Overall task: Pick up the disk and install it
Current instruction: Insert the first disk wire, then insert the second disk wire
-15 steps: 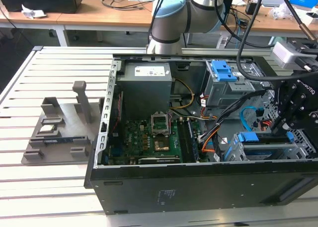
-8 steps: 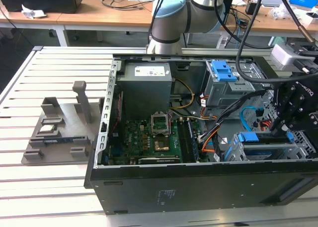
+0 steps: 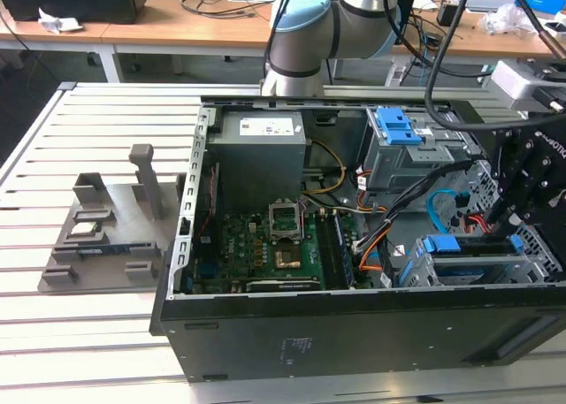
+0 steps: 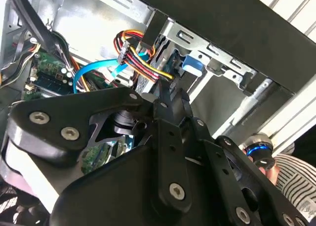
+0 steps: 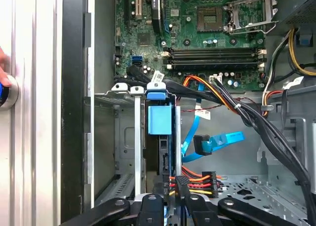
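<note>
A: What did we log closest to the wrist?

B: The gripper (image 5: 174, 199) hung low inside the computer case (image 3: 354, 333), at the mouth of the grey drive cage (image 5: 126, 137). It was partly open, but we could not tell whether it was clamped on anything; its black linkage hid that in both wrist views.

A: And right by it?

B: A plug with red, yellow and black wires (image 5: 195, 180) sat just beside the gripper. A blue flat cable (image 5: 212, 142) curled near it.

A: Where did we find the disk?

B: The disk (image 5: 160, 119) stood edge-on inside that drive cage, its blue carrier bracket facing the first wrist view and its dark body running down toward the gripper. In the exterior view the cage lay at the case's near corner, on that view's right.

A: Further in?

B: The motherboard (image 5: 197, 28) lay flat on the case floor beyond the cage. Past it we noted a second cage with a blue latch (image 3: 395, 125) and the grey power supply (image 3: 261, 148) beside it.

A: Outside the case?

B: A person's hand (image 5: 2, 67) rested by a blue-ringed button (image 5: 7, 92) on the slatted table (image 3: 71, 333). A grey fixture (image 3: 106, 236) stood on the table right beside the case, to the exterior view's left. The arm (image 3: 305, 33) rose behind the case, with wooden desks (image 3: 177, 28) farthest back.
</note>
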Action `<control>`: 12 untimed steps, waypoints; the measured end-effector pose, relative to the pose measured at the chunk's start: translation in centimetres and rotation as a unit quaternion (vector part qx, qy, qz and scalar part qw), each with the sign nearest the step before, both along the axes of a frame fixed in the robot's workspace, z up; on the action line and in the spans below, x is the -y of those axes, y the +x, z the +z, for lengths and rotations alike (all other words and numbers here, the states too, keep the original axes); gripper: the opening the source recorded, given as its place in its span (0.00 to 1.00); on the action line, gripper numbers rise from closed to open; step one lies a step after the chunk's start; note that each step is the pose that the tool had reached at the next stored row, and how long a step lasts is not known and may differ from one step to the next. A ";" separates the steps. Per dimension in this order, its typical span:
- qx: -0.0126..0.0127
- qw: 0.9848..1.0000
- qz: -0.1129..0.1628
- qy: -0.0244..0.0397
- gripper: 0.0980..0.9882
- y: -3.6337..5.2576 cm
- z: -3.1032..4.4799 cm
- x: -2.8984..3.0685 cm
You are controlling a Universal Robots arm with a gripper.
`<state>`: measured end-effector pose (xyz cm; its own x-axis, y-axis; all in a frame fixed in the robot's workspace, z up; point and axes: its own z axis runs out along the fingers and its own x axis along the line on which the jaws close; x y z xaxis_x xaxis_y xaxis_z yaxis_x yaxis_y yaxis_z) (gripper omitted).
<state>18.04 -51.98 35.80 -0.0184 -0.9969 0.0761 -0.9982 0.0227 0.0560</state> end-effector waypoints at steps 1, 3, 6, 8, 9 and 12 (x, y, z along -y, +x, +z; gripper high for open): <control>0.000 1.000 0.000 -0.001 0.07 0.00 0.61 -0.07; 0.000 1.000 0.000 -0.001 0.01 0.00 2.26 -0.10; 0.000 1.000 0.000 -0.001 0.01 0.00 3.24 -0.10; 0.000 1.000 0.000 -0.001 0.01 0.00 3.25 -0.10; 0.000 1.000 0.000 -0.001 0.01 0.00 3.26 -0.10; 0.000 1.000 0.000 -0.001 0.15 0.00 3.28 -0.10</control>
<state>18.03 -51.88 39.08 -0.0185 -0.9968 0.0783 -0.9982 0.0229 0.0560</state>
